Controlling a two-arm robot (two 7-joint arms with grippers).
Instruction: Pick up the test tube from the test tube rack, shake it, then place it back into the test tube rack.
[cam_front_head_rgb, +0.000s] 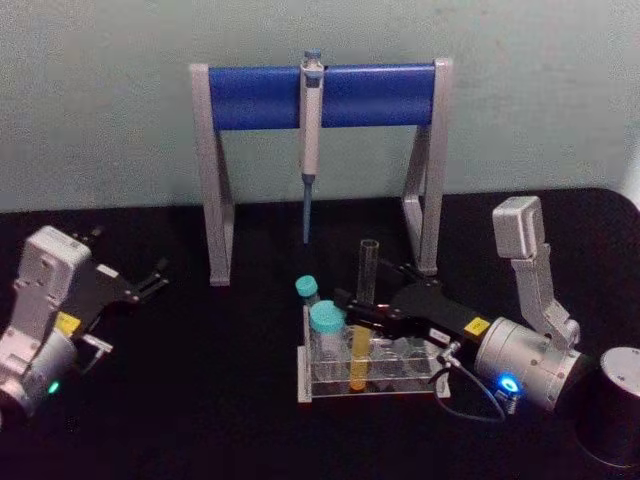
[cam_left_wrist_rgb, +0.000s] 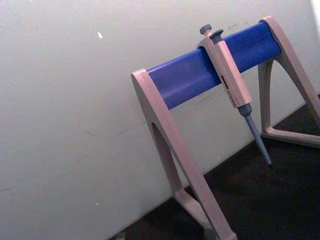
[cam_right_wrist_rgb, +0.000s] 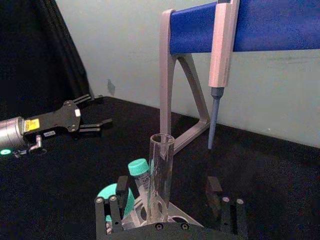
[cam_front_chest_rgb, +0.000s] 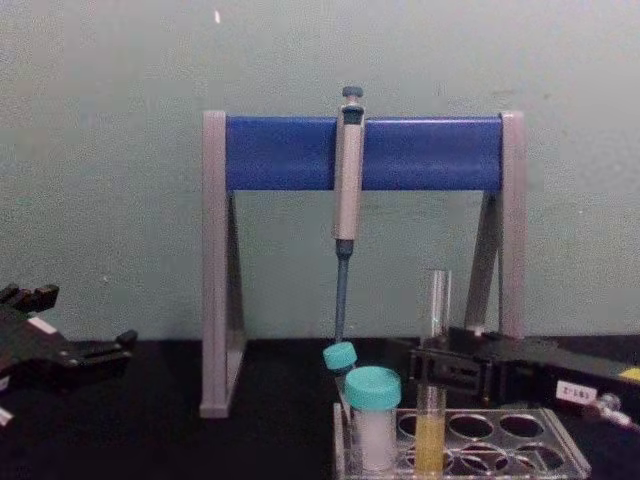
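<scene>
1. Locating the tube (cam_front_chest_rgb: 434, 400): it stood upright in a front hole of the rack (cam_front_chest_rgb: 573, 462), long axis vertical, yellow liquid in its lower part and the open mouth well above the rack top.
2. Right gripper (cam_right_wrist_rgb: 166, 192): it reached in low from the robot's right, level with the bare glass just above the rack. Its fingers (cam_right_wrist_rgb: 116, 195) were spread, one on each side of the tube, with a visible gap on both sides and nothing grasped.
3. Key relation: the tube lay between the two fingers, not in front of them, so the closing line ran across the tube's axis at a right angle. The tube appeared slightly nearer the finger on the vial side (judged from the right wrist view).
4. Left gripper (cam_front_head_rgb: 155, 280): it was parked well apart on the robot's left, its fingers spread and empty. The right arm was plainly the nearer one.
5. Neighbours: two teal-capped vials (cam_front_head_rgb: 327, 320) stood in the rack just beside the tube, on its left. The stand (cam_front_head_rgb: 320, 95) with its hanging pipette was behind the rack.
6. Judgement: the pick-up had not yet been made. The next move would call for closing squarely on the glass, then a straight vertical lift along the tube's axis so that it clears its hole without tilting into the vials.
</scene>
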